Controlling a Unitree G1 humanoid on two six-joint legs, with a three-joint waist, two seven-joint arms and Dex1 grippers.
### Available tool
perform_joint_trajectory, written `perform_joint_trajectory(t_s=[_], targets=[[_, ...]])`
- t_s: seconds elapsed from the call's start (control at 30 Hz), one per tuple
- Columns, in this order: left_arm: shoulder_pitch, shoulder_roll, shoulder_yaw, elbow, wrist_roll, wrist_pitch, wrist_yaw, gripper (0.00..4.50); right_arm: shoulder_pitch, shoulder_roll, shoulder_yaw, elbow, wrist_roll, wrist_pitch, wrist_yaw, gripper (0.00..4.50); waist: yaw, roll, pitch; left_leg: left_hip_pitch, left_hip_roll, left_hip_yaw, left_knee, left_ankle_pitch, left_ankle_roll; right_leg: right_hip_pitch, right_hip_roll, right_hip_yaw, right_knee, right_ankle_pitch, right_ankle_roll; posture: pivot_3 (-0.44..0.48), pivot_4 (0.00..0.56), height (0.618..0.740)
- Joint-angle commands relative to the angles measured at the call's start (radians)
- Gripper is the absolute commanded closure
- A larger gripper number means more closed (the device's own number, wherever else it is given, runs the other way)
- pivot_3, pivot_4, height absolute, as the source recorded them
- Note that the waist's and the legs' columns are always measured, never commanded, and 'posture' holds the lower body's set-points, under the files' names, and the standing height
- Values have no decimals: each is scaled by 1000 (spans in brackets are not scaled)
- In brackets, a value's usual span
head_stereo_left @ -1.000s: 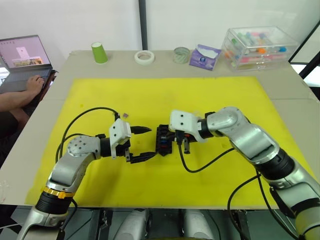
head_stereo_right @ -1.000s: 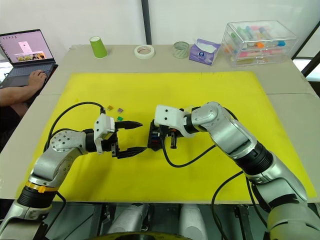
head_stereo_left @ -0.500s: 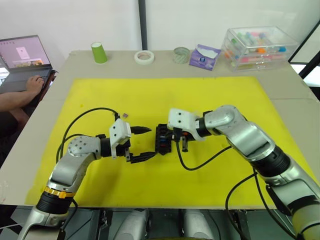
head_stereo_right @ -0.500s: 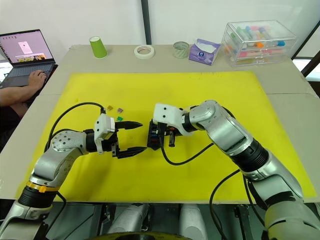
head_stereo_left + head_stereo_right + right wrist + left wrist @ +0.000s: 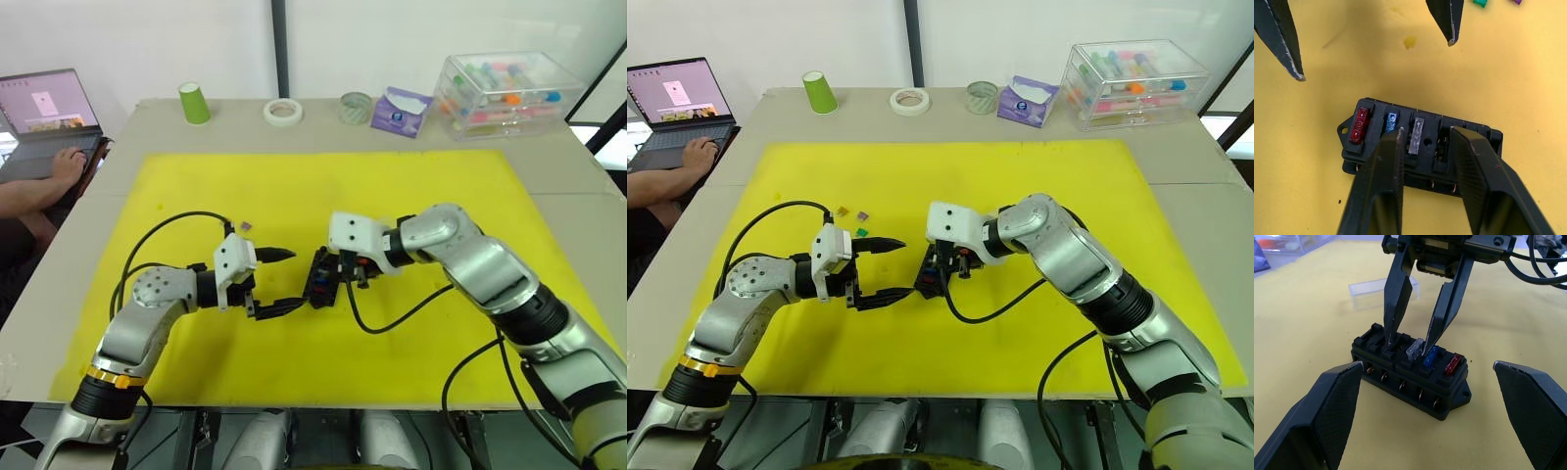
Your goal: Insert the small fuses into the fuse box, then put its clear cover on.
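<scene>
A large yellow mat (image 5: 323,186) is spread over a grey table (image 5: 578,176). At the table's far edge are set a large clear storage case w/ colourful contents (image 5: 505,90), a purple tissue pack (image 5: 400,110), two tape rolls (image 5: 283,112) and a green paper cup (image 5: 194,103). At the robot's left a person's hand (image 5: 67,163) is rested on an open laptop (image 5: 44,113).

Near the mat's centre the small black rectangular plastic fuse box (image 5: 1410,374) is seen, lying flat, turned at a slight angle. Three fuses are seated in one row of its slots: a red one (image 5: 1359,125), a blue one (image 5: 1390,122) and a grey one (image 5: 1416,136); the grey one is not fully down, sitting a bit crooked.

The right gripper (image 5: 1411,345) is held over the box, fingers parted a little, straddling the grey fuse, w/ one fingertip (image 5: 1427,343) just beside it; nothing is gripped. The left gripper (image 5: 276,280) is held just to the box's left, fingers spread wide, empty.

The small clear plastic cover (image 5: 1382,289) lies on the mat beyond the box, apart from it. Loose fuses – olive (image 5: 842,210), purple (image 5: 862,214), green (image 5: 862,232) – lie on the mat near the left gripper.
</scene>
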Motion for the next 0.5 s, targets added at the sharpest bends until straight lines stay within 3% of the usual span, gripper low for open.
perform_joint_trajectory(t_s=[0.03, 0.23, 0.43, 0.5], targets=[[-5, -1, 3, -10, -2, -14, -1, 0, -16, 15, -43, -15, 12, -13, -7, 3091, 0, 0, 0, 0, 0, 0, 0, 0, 0, 0, 0, 0, 0, 0, 0, 0, 150, 740], [-20, -5, -1, 4, 4, -17, -3, 0, -25, 51, -127, -8, 75, 14, -21, 3091, 0, 0, 0, 0, 0, 0, 0, 0, 0, 0, 0, 0, 0, 0, 0, 0, 150, 740], [-27, -15, 4, 18, 1, -26, -11, 0, 34, 14, -165, -44, 79, -3, -38, 3091, 2, 0, 0, 0, 0, 0, 0, 0, 0, 0, 0, 0, 0, 0, 0, 0, 150, 740], [-24, -14, 4, 19, 2, -28, -15, 0, 65, 4, -168, -76, 96, 12, -41, 3503, 0, 0, 0, 0, 0, 0, 0, 0, 0, 0, 0, 0, 0, 0, 0, 0, 150, 740]])
